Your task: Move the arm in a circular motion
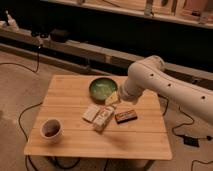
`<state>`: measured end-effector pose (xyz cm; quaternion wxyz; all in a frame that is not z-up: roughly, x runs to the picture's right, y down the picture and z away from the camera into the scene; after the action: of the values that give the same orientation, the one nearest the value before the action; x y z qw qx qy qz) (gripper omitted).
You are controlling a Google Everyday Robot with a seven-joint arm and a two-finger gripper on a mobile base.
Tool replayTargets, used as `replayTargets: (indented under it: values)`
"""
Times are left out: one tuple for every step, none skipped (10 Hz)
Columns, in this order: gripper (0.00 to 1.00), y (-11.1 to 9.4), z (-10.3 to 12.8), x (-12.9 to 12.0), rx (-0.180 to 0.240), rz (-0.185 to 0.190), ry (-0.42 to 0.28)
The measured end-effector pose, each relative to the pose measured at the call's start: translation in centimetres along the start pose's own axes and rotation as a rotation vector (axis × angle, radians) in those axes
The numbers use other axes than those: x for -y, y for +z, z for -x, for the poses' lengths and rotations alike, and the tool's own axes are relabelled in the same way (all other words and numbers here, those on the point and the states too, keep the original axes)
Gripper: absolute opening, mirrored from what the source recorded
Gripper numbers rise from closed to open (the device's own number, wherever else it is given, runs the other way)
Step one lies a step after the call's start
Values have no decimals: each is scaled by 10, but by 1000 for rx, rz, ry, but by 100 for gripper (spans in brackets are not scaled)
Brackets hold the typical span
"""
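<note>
On the wooden table, set on a pale floor before a long dark bench, five items are laid out. A green bowl is placed at the far middle of the tabletop. Nearer the front, three packets are grouped at the centre: a small pale packet on the left, a taller carton lying at a slant beside it and apparently touching it, and a dark brown bar to the right, slightly apart from the carton. A white cup with dark contents is set alone near the front left corner, well apart from the rest. Black cables are seen trailing over the floor to the left of the table, and more cabling with a small black box lies on the floor to the right. A dark device rests on the bench behind.

The arm is brought in from the right edge of the view as a thick white tube marked with small dark dots. It is bent at a rounded joint above the table's far right portion, and its last segment is angled downward and to the left. The gripper, seen as a yellowish-tan tip, is held well above the table just beside the bowl's right rim and directly above the far end of the carton. The bowl, carton and bar lie closest beneath the tip; the bar is not touched, but whether the bowl or carton is touched cannot be determined. Whether the gripper is open or closed cannot be told, and nothing is seen held in it.
</note>
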<state>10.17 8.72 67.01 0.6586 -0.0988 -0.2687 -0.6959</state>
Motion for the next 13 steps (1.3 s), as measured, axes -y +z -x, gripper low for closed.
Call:
replayTargets:
  values:
    - [80, -4, 14, -10, 16, 29, 12]
    - [80, -9, 29, -24, 28, 64, 32]
    - [80, -17, 40, -41, 22, 99, 60]
    - [80, -23, 44, -51, 17, 116, 81]
    - [80, -35, 45, -73, -7, 142, 128]
    - [80, -48, 39, -97, -37, 161, 180]
    - [80, -66, 23, -134, -93, 182, 264]
    - [80, -75, 11, -155, -126, 195, 307]
    - [80, -85, -4, -181, -166, 203, 367]
    - [80, -90, -20, -204, -197, 212, 426]
    - [80, -91, -30, -219, -212, 219, 462]
    - [80, -88, -48, -238, -228, 215, 512]
    - [80, -85, -64, -251, -240, 208, 545]
